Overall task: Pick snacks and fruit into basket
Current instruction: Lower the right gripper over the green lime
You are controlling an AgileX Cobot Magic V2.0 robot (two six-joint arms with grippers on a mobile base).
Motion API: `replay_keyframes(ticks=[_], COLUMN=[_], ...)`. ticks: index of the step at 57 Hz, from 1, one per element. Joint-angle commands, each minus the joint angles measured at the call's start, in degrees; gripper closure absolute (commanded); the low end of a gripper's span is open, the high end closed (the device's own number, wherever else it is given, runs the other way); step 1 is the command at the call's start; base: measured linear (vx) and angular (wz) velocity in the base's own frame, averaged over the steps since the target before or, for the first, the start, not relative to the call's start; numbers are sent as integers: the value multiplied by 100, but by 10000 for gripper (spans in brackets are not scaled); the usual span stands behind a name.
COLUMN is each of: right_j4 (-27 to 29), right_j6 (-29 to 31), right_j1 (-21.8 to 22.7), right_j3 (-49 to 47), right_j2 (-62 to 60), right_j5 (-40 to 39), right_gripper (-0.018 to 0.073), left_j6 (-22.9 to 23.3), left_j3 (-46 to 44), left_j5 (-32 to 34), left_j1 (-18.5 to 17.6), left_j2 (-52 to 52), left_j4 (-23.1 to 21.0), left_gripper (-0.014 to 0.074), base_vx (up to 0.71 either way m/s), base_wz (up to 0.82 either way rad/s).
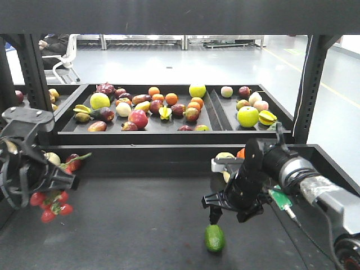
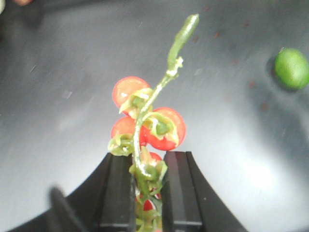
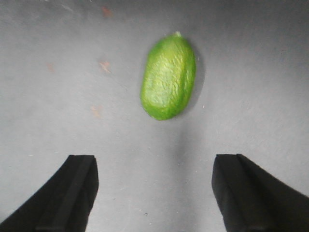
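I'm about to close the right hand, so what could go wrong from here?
The avocado lies ahead of the open right hand, not between its fingers; closing now may miss or roll it. The left hand holds the cherry tomatoes only by their thin stem; they may slip. No basket is in view.

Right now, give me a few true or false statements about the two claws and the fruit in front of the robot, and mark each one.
1. The right claw is open with nothing between its fingers. True.
2. The green fruit is gripped by the right claw. False: it lies on the dark surface, ahead of the open claw and apart from it.
3. The left claw is shut on a vine of cherry tomatoes. True.
4. The green fruit sits in a basket. False: it lies directly on the dark surface.
5. The tray on the shelf behind holds no fruit. False: it holds many fruits.
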State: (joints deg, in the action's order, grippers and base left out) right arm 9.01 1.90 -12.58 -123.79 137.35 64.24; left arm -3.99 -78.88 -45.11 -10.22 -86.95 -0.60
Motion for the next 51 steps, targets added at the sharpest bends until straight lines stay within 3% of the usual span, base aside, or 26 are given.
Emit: replay_keyframes(ticks=[1,11,26,40,51], right_j4=[-81,-81,-34,406,365], right_j6=[-59,-345,-497,-631,-662], right_j1=[19,19,19,19,37], right_j3=[-236,-247,-783,-986,-1019], right_j2=[-287,-9,537,830,1032], right_j5=[-190,-732,-925,-1867,-1847], right_gripper=[8,8,8,8,8], left_j6=[50,44,39,-4,-8], left_j3=[-24,-31,-31,-31,-31], left_j5=[421,419,384,385,390], left_j1=[7,7,7,7,7], left_j2=[429,590,659,659,659], left_j4=[-8,-8,-8,-8,3], left_gripper=[602,603,603,603,603], base_vx=[0,0,0,0,0], base_wz=[0,0,0,0,0])
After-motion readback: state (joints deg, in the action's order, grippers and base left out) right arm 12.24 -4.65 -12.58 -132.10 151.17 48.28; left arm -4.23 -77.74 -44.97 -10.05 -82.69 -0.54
